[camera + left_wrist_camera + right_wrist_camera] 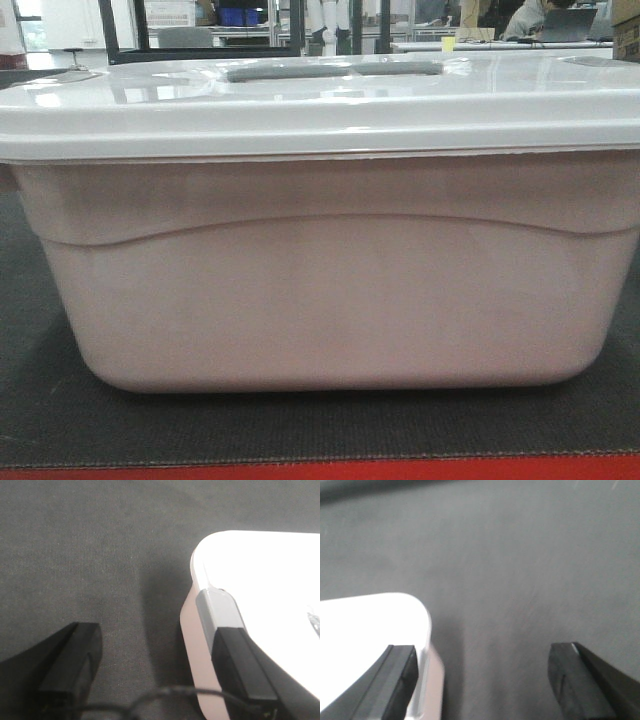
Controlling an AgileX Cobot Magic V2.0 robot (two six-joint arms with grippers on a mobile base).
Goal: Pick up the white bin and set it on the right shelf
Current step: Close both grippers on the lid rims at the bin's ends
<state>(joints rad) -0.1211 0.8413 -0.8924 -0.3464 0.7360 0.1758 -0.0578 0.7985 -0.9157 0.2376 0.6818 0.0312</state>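
At either end of the bin [320,300], left gripper [147,615] and right gripper [484,652] hang spread wide astride its rim, with grasp, lift and shelving undone.

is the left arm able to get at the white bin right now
Likely yes: the open left gripper straddles the white bin at its lid corner, with nothing in between.

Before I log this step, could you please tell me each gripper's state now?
Left gripper: open, straddling the bin.
Right gripper: open, straddling the bin.
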